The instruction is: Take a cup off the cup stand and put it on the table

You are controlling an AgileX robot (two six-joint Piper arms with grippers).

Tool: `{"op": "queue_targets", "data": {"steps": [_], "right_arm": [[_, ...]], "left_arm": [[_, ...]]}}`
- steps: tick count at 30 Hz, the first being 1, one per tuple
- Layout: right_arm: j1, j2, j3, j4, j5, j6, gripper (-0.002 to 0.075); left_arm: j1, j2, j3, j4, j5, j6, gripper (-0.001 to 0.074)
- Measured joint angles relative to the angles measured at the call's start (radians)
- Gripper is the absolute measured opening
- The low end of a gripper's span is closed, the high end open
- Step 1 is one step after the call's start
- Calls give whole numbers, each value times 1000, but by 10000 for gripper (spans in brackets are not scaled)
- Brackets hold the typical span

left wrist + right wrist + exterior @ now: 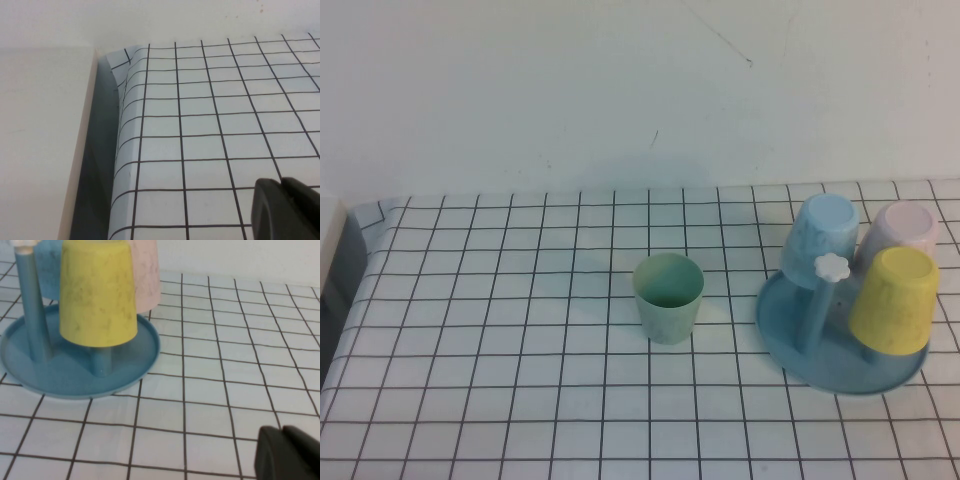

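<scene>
1. Step in hand: the approach. The cup [894, 300] sits upside down on a peg at the near right of the stand [790, 340]. No claw touches it, so the lift is not yet begun.
2. Right claw [287, 452]: only its dark tip shows in the right wrist view, low over the bench [500, 400], near the stand but apart from it. It is pressed together, with nothing in it.
3. Left claw [285, 207]: only its dark tip shows in the left wrist view, over the bench's near left part, well apart from the stand. It is shut on nothing. It looks parked.
4. Next move, as judged: the right claw reaches for the cup wall [97, 292], grips it, and raises it straight up until the rim clears the peg.
5. Obstacles: a blue cup [820, 238] and a pink cup [904, 230] hang on pegs just behind the cup. A bare peg with a white knob [832, 266] stands just left of it.
6. Open room: a green cup [667, 297] stands upright mid-bench. The squares left of it and along the near side are free for set-down.
7. Edges: the stand lies close to the bench's right side; the cloth folds down at the left edge [122, 125].
</scene>
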Motion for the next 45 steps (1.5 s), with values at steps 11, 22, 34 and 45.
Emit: {"op": "queue_targets", "data": {"steps": [11, 22, 34, 45], "right_arm": [[2, 0, 0, 1, 0, 0, -3], [2, 0, 0, -86, 0, 0, -3], [2, 0, 0, -126, -485, 0, -3], [2, 0, 0, -129, -1000, 47, -3]], "left_arm": [[0, 0, 0, 0, 0, 0, -4], [0, 0, 0, 0, 0, 5, -4], [0, 0, 4, -58, -323, 5, -4], [0, 0, 4, -68, -868, 5, -4]]}}
